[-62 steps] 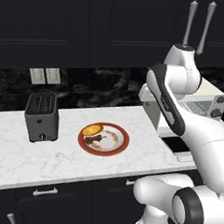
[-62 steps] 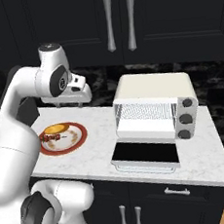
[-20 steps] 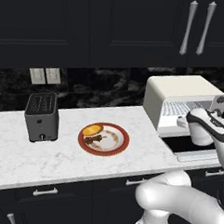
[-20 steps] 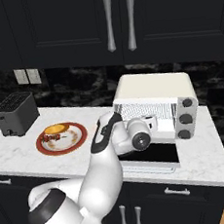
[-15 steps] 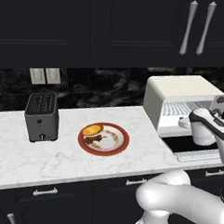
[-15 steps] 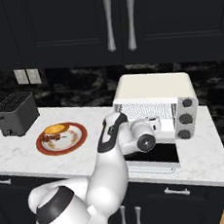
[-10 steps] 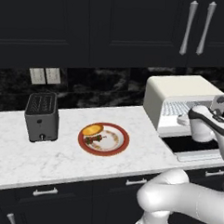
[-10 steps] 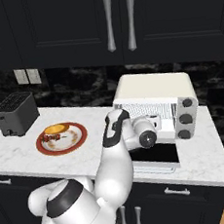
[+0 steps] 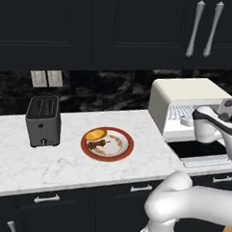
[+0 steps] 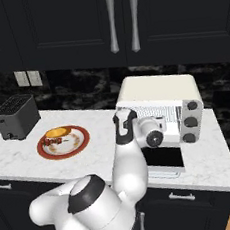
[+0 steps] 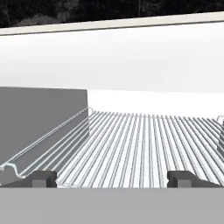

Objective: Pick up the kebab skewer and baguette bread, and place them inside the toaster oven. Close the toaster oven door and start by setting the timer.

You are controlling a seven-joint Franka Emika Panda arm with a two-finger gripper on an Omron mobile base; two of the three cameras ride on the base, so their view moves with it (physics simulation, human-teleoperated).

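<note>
Left base view: my arm reaches to the open front of the cream-white rounded toaster oven [image 9: 186, 98]; the small golden-orange baguette bread [image 9: 95, 134] and chunk-threaded kebab skewer [image 9: 97, 144] lie on the red-rimmed round plate [image 9: 125, 151] on the white marble tabletop [image 9: 62, 168].

Right base view: its dark glass door [image 10: 163, 158] lies folded down.

Hand view: my end effector [image 11: 112, 178] stands fully open, empty, before the wire rack [image 11: 144, 144].
</note>
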